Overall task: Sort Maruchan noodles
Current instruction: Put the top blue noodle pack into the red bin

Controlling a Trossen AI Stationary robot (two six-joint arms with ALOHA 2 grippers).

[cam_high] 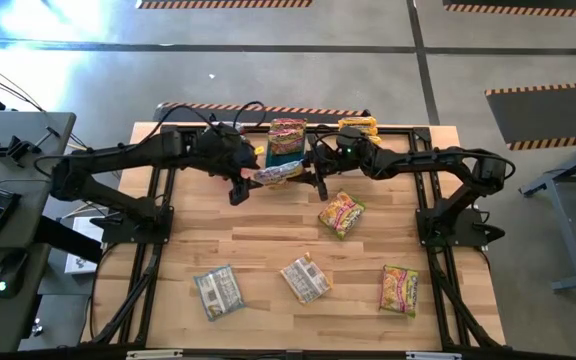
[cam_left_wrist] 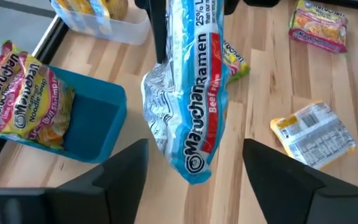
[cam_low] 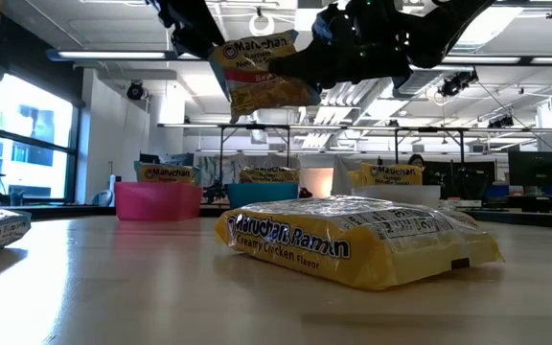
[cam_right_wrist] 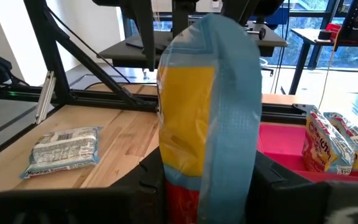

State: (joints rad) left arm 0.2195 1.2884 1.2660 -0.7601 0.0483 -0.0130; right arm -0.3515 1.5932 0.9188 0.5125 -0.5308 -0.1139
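A silvery-blue Maruchan packet with a red beef-flavour band (cam_high: 278, 172) is in the air between my two grippers, in front of the blue bin (cam_high: 286, 150). My right gripper (cam_high: 313, 170) is shut on it. My left gripper (cam_left_wrist: 194, 149) is open, with a finger on either side of the packet's free end (cam_left_wrist: 194, 168), not touching it. The low view shows the packet (cam_low: 262, 72) well above the table. Several more packets lie flat on the table: yellow (cam_high: 341, 213), grey (cam_high: 217, 291), grey (cam_high: 305, 279) and yellow-pink (cam_high: 399, 289). My right gripper pinches the packet's end nearest the right arm (cam_right_wrist: 197, 155) between its two fingers (cam_left_wrist: 159, 31). It comes roughly level from the table's right side, fingers along the packet's length. The packet is lifted clear and its free end points toward the left gripper.
Three bins stand along the far edge: pink (cam_right_wrist: 284, 149) with packets in it, blue (cam_left_wrist: 86, 124) with orange-pink packets (cam_left_wrist: 23, 93), and clear (cam_high: 358, 127) with yellow ones. The nearest yellow packet (cam_low: 353, 240) sits in the middle foreground of the low view. Bare wood lies between the loose packets.
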